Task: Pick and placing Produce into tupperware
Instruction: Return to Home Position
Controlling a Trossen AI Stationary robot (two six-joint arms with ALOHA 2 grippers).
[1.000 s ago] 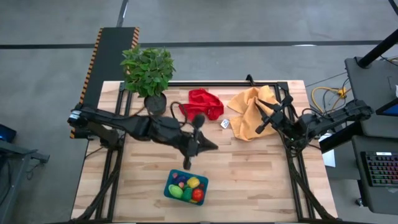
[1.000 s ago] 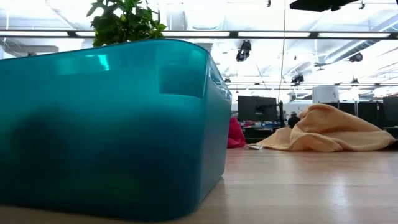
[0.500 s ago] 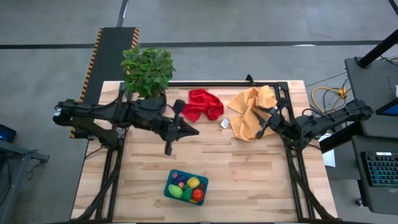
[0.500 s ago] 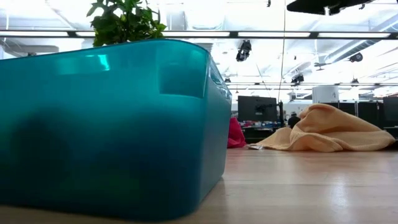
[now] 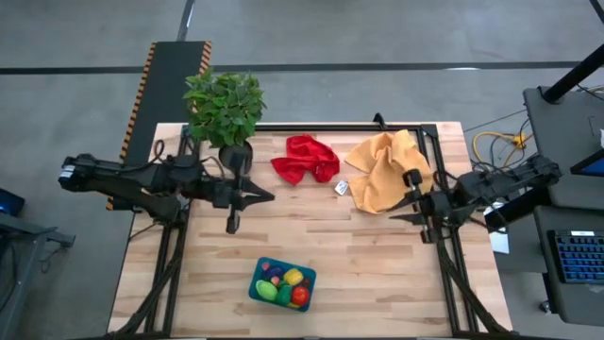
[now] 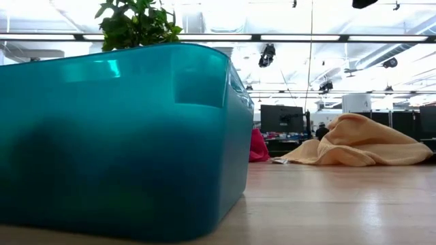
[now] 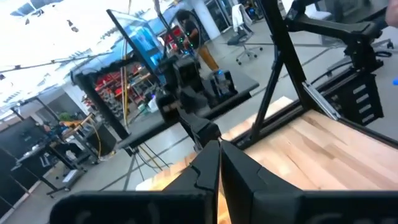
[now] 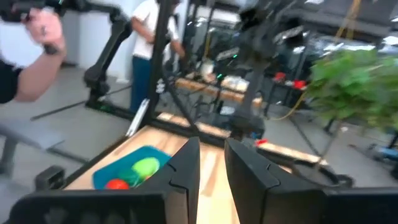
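We look down on the pale wooden worktop [image 5: 377,274], which fills the middle of the high view. The left arm [image 5: 142,179] reaches in from the left edge. Its left pincer [image 5: 265,195] hangs over the upper-left part of the worktop, just below and right of the potted plant [image 5: 225,106]. In its own wrist view we see the two fingers [image 7: 242,177] pressed together on nothing.

The right arm [image 5: 500,184] comes in from the right edge. The right pincer [image 5: 396,215] is at the worktop's right side, just beside the lower edge of the yellow cloth [image 5: 382,170]. Its fingers [image 8: 186,171] stand a narrow gap apart and hold nothing.

The red cloth [image 5: 304,159] lies crumpled at top centre, between the plant and the yellow cloth.

The tupperware [image 5: 253,286] stands at the lower centre of the worktop, well apart from both pincers. In the low view its teal wall fills the left half of the frame.

Inside it we see the produce [image 5: 283,283], with green, yellow and red pieces packed close together.
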